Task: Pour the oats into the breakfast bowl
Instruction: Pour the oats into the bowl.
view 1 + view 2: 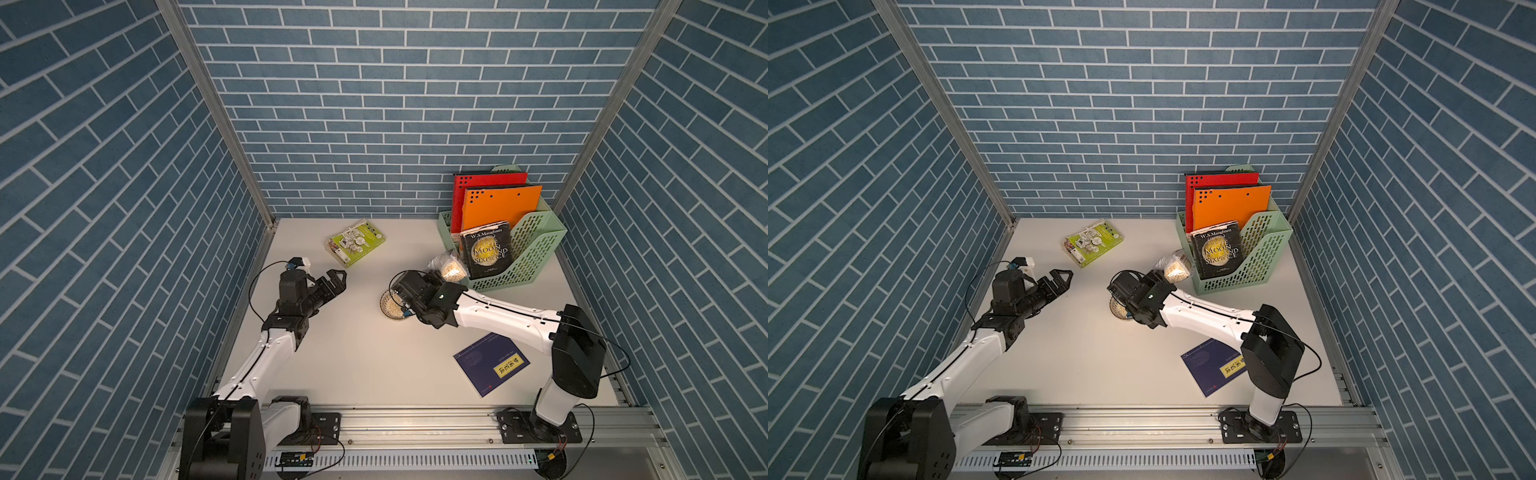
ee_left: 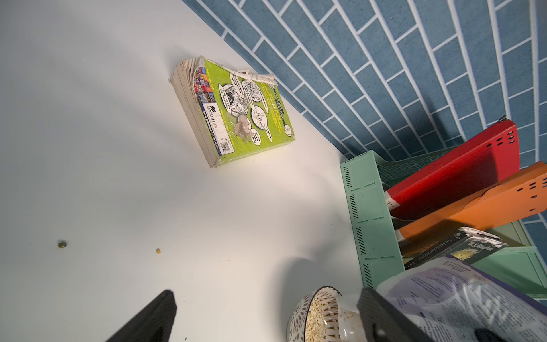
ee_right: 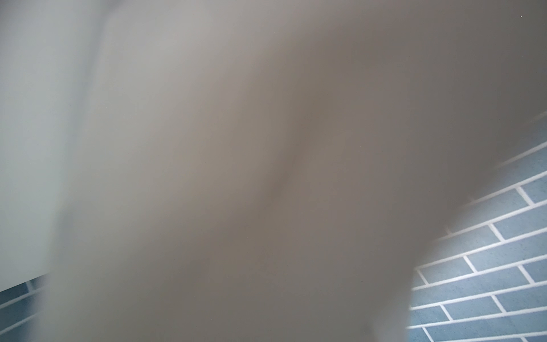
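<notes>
right gripper (image 1: 436,279) tilts oats pouch (image 1: 448,266) over breakfast bowl (image 1: 388,306)
clamped on pouch, mid-frame; left gripper (image 1: 337,279) spread apart, empty

The walls (image 1: 374,104) are patterned as blue bricks with white joints; the table (image 1: 353,353) is white. A book (image 1: 357,243) is covered in green, the perforated rack (image 1: 536,249) is coloured mint, and a red folder (image 1: 490,180) and an orange folder (image 1: 498,208) are shown. The bowl (image 2: 297,318) is white with brown lattice, the oats (image 2: 315,318) beige.

Both top views high above the whole table (image 1: 353,365); wrist views close, right blurred.
</notes>
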Available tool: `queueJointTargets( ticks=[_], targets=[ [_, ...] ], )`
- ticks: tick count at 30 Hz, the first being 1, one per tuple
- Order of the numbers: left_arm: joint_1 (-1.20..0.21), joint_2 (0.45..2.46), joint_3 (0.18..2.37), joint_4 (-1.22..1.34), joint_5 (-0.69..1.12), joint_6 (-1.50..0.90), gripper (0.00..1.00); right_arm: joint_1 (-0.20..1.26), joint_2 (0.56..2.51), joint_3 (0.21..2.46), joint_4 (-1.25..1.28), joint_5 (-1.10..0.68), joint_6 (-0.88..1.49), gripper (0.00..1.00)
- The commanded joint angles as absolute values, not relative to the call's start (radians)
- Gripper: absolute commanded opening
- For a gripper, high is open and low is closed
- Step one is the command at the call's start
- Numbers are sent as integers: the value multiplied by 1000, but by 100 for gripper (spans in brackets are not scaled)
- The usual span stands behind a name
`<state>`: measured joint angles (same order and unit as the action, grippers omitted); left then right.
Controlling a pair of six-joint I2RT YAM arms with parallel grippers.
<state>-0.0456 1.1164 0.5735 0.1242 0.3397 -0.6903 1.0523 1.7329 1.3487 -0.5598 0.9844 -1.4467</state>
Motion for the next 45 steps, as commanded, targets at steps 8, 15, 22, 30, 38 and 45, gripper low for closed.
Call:
queueJointTargets(
  ticks=[8,15,22,30,38,45],
  targets=[
    [-38,1119,588,112,332,-672,100,1058,1693,1386,-486,1114,-1522,0],
    [-38,1110,590,103,321,-669,100,1058,1681,1363,-435,1112,-1559,0],
    [-38,1119,593,107,326,-670,99,1060,1698,1330,-419,1111,-1564,0],
    [-38,1115,599,98,318,-662,99,1060,1677,1344,-404,1120,-1588,0],
    [-38,1112,600,93,315,-660,99,1071,1666,1327,-380,1125,-1600,0],
    [-38,1108,600,86,314,-657,99,1087,1674,1276,-317,1112,-1628,0]
  ],
)
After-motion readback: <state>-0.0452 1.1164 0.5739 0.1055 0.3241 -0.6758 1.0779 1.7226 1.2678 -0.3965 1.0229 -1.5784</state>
